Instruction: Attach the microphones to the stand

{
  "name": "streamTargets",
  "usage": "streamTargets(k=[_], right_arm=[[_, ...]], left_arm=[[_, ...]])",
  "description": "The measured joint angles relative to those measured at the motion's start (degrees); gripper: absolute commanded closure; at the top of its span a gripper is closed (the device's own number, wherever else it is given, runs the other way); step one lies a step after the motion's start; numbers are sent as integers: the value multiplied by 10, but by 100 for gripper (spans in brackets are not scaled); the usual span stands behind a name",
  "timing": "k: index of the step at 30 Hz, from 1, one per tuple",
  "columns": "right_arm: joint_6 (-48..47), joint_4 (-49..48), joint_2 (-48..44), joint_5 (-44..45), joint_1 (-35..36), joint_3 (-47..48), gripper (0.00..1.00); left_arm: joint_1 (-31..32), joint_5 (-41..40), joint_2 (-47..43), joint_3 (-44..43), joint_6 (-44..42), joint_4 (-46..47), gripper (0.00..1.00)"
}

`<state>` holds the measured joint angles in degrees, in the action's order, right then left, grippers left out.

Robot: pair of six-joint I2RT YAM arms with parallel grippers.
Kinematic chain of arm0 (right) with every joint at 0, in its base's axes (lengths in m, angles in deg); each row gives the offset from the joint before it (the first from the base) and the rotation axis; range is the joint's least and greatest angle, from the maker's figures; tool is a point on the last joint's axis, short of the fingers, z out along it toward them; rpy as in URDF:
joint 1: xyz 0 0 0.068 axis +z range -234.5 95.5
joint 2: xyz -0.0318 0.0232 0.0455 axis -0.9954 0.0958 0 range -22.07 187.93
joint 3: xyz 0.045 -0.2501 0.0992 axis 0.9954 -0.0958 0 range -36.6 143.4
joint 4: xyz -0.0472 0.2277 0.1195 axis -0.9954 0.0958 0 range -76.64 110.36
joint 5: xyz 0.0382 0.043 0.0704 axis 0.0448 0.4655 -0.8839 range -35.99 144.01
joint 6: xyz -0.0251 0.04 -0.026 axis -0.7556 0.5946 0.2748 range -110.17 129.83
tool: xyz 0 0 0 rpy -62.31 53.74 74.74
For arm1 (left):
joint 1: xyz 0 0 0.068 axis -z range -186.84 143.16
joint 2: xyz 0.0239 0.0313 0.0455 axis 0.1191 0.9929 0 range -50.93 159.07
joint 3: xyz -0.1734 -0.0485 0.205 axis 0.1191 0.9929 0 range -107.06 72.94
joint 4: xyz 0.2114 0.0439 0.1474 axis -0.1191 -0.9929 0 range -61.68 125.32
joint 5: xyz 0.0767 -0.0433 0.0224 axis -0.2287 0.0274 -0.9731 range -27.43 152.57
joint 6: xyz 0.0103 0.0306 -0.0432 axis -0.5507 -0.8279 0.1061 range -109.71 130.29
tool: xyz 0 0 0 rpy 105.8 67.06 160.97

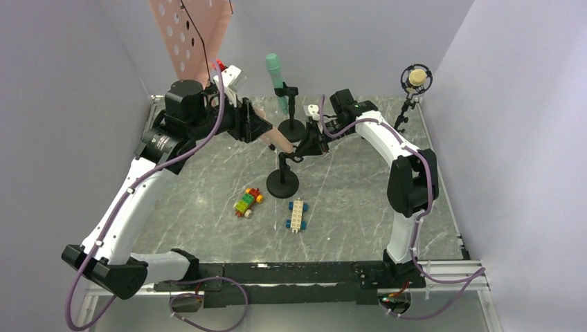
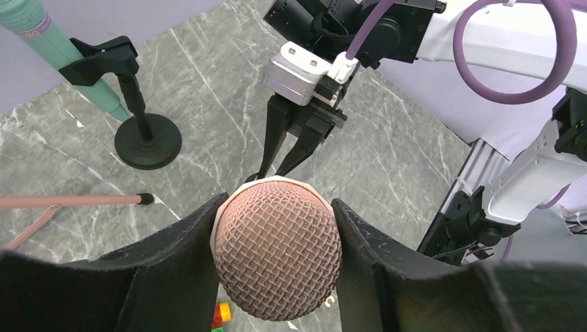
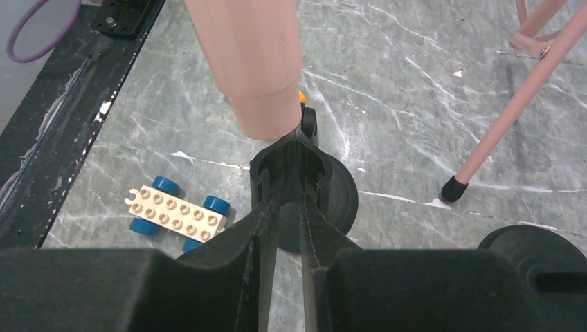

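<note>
— Grey marble bench (image 1: pixel 360 207) from above: pink microphone (image 1: pixel 277 138) slanted toward front stand (image 1: pixel 282 183).
— Wrist views: left gripper (image 2: pixel 275 214) clamped round its mesh head; right gripper (image 3: pixel 287 200) pinched on clip (image 3: pixel 287 162), handle end just above.

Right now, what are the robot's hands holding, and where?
Left gripper: the pink microphone, pinched at its mesh head. Right gripper: the black stand's clip.

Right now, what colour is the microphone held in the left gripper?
The microphone is salmon pink; its mesh head shows best in the left wrist view.
</note>
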<state>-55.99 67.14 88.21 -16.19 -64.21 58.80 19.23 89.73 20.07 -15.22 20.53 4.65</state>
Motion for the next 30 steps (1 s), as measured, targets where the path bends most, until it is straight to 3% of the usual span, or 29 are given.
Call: streamTargets(k=[4,30], right_arm=[[-2,1,0,-6,0,0,66],[-6,-7,-3,-19,-1,-12,58]], left_arm=[[0,0,1,0,0,0,97],[0,19,47,2,15,34,97]])
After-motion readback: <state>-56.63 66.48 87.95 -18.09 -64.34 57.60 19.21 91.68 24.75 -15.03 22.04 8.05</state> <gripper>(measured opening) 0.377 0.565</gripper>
